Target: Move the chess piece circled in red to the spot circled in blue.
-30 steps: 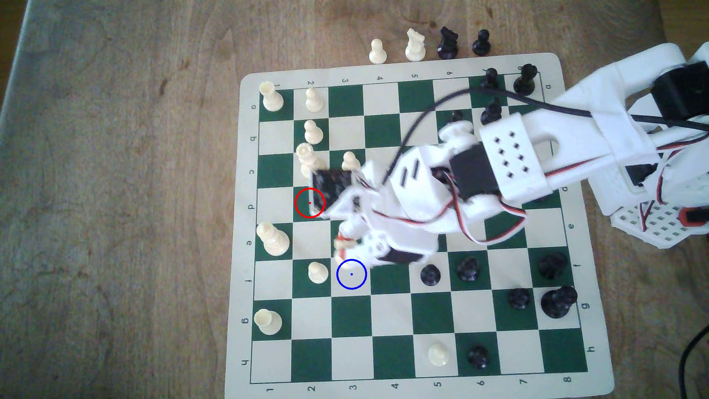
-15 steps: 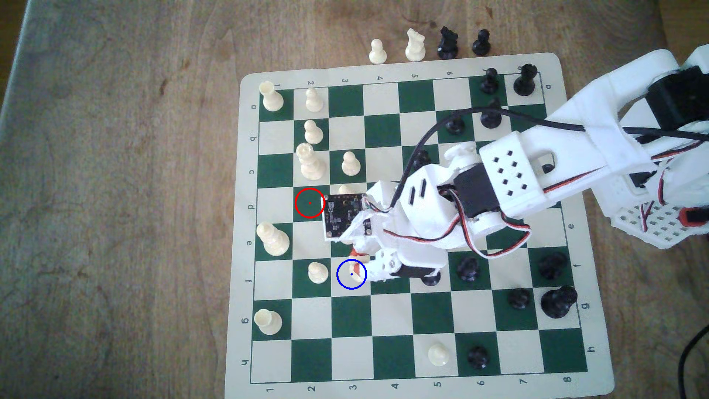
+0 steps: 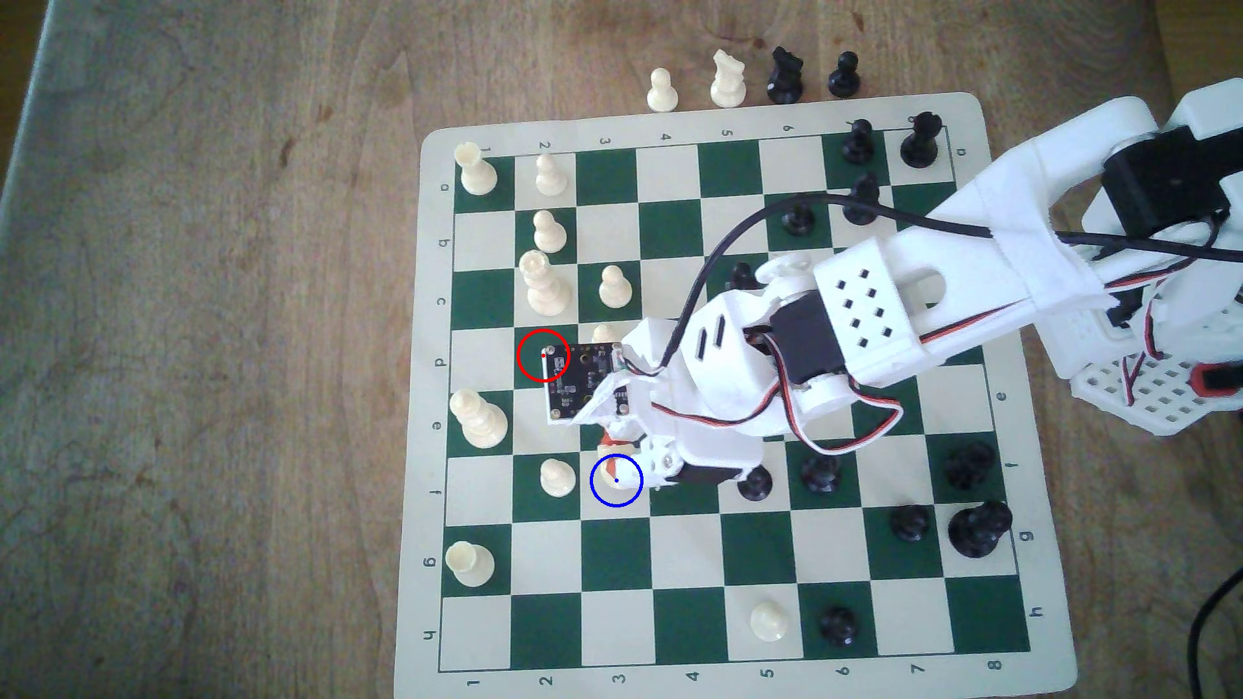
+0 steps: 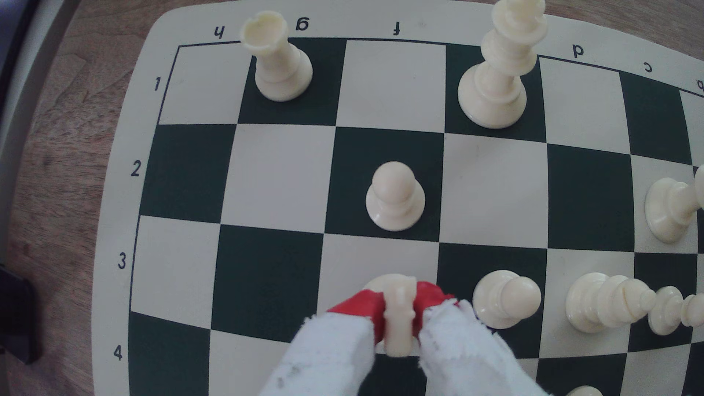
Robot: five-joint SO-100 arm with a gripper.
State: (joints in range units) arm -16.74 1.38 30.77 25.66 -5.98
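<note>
The gripper (image 4: 398, 316) pinches the white knight (image 4: 398, 323) tight between its red fingertips (image 4: 360, 308) so it won't tip. The knight's base sits over the blue ring square (image 3: 632, 496), beside a pawn (image 3: 557, 477), probably ready to be set down.

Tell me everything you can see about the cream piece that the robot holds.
The cream knight looks like smooth plastic, with a round base and a narrow body. The gripper is shut on it, its red-tipped fingers pressing both sides. It stands upright over the blue-ringed cream square; whether its base touches the board cannot be told. A cream pawn stands on the next square.
</note>
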